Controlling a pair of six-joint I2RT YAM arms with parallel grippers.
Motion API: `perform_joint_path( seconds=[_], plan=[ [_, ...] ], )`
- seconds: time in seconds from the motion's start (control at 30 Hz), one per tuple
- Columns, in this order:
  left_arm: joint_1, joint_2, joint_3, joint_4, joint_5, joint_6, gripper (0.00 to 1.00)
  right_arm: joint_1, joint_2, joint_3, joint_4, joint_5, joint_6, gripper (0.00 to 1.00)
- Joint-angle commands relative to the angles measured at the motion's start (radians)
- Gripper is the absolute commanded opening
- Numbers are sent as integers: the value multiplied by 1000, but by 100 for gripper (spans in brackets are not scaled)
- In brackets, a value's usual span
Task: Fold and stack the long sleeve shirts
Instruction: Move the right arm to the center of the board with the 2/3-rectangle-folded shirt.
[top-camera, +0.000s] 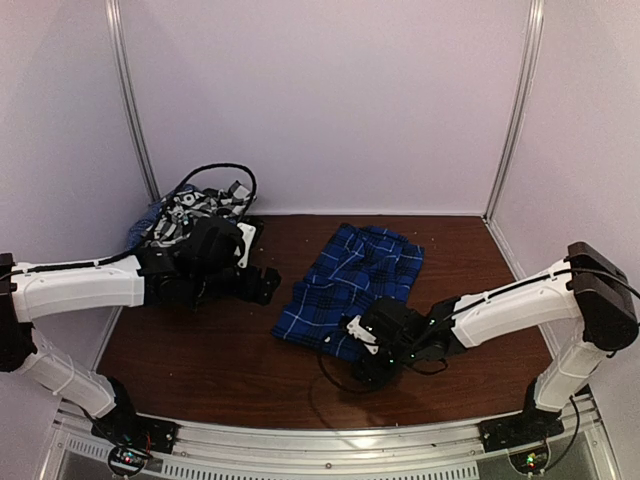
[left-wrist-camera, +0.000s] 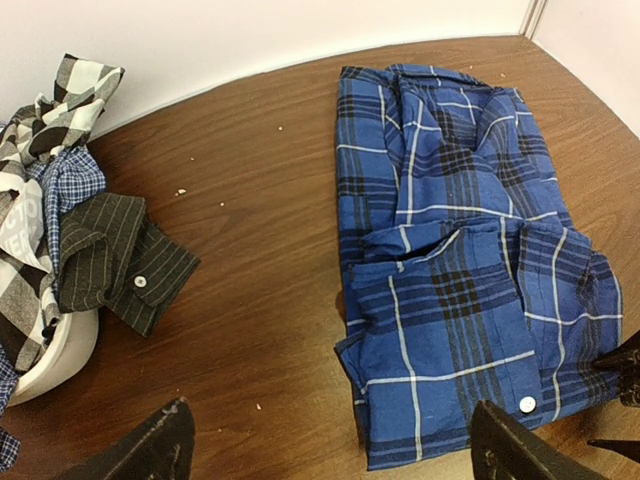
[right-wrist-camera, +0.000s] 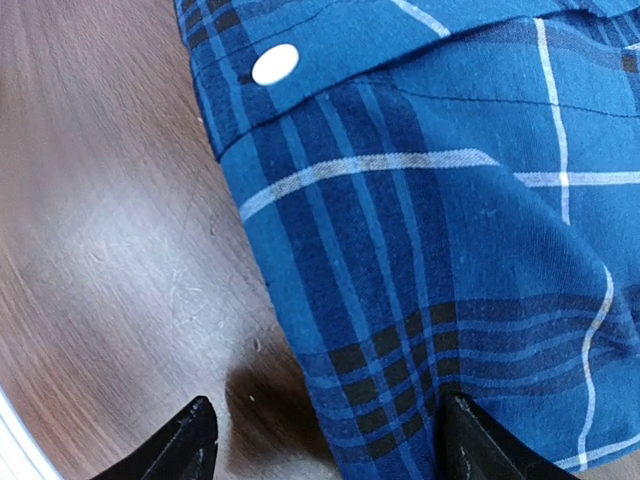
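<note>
You had four shirts: one royal-blue plaid shirt (left-wrist-camera: 450, 300); left of it, one black-and-white plaid (left-wrist-camera: 70, 95), one pale-blue check (left-wrist-camera: 70, 185), one dark pinstripe (left-wrist-camera: 110, 250).

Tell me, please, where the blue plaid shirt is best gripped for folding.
Probably the blue plaid shirt by its near edge, close to the white button: that edge lies flat on the table, and the open right pincer straddles it, so come down from the near right side.
</note>
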Motion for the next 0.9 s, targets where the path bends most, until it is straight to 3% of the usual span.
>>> perform_joint_path(
  seconds=[0.0, 0.2, 0.43, 0.5, 0.63, 0.73, 0.87],
  plan=[
    [3, 5, 12, 12, 14, 38, 98, 33, 4, 36, -97, 131, -11, 80],
    [3, -1, 12, -7, 24, 66, 98, 36, 70, 95, -166, 233, -48, 79],
    [4, -73, -21, 33, 70, 114, 98, 39, 107, 117, -199, 271, -64, 67],
    [3, -103, -41, 61, 93, 135, 98, 40, 107, 113, -202, 276, -69, 58],
    [4, -145, -75, 113, 167, 214, 98, 53, 84, 100, -209, 277, -77, 23],
    [3, -167, -113, 159, 280, 315, 98, 71, 40, 86, -212, 253, -76, 4],
    [3, -194, -177, 224, 478, 436, 98, 104, -27, 55, -223, 151, -66, 0]
  ],
)
